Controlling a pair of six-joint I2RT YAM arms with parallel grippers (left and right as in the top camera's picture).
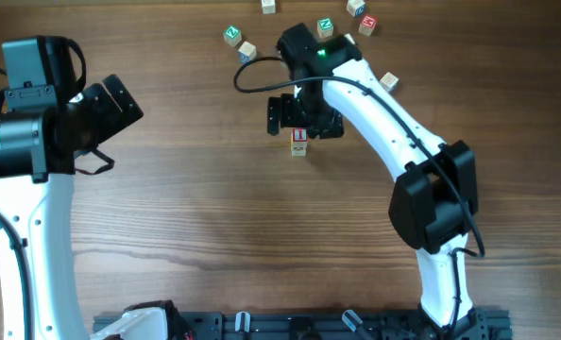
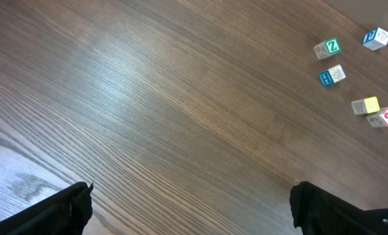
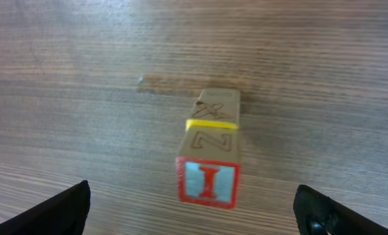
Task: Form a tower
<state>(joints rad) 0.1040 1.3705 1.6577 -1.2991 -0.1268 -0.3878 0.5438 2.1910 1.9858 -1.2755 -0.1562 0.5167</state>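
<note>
Soft, even light — pale glare on the tabletop (image 2: 24, 179) in the left wrist view; right wrist view slightly blurred.

The tower (image 3: 208, 163) is showing a red "I" in a red frame on its white top face, and its top cube (image 3: 213, 140) is carrying a carved "Z" on the side. Off to the side, a loose green cube (image 2: 328, 47) is flashing a white "Z". The red cube's (image 2: 383, 118) character is looking too small to read.

Fingers (image 3: 60, 212) of the right tool (image 3: 193, 209) are cropped at bottom.
</note>
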